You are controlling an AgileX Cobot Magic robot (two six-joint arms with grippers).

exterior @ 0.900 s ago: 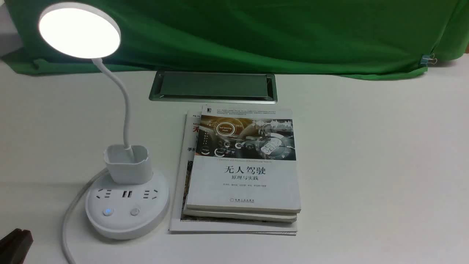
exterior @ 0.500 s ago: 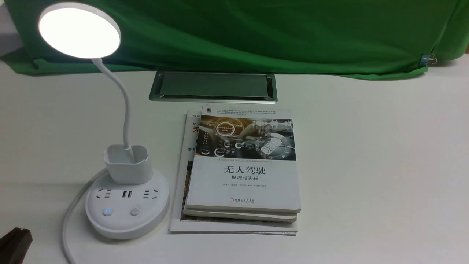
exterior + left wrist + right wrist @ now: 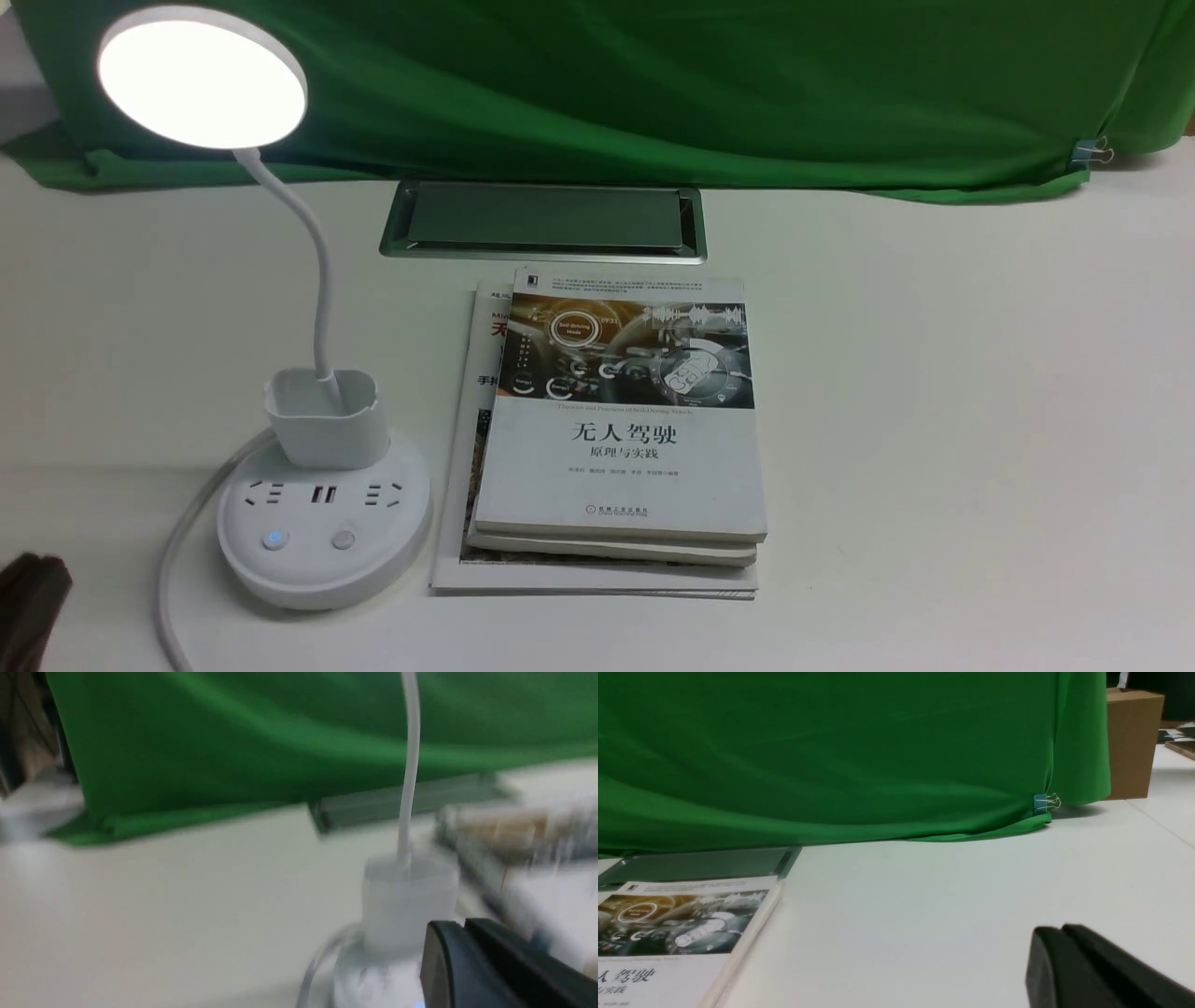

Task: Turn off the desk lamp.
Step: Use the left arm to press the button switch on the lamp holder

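The desk lamp (image 3: 325,439) stands lit on the desk (image 3: 952,420), just left of the stack of books (image 3: 621,448). The left end effector (image 3: 455,928) is near the lamp's base, on the side away from the books, clenched and empty. The right end effector (image 3: 1057,931), right of the books, is likewise clenched on nothing.

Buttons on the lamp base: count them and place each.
2, both on the front of the desk lamp base: the blue-lit button on the left, the unlit button to its right. None looks hidden.
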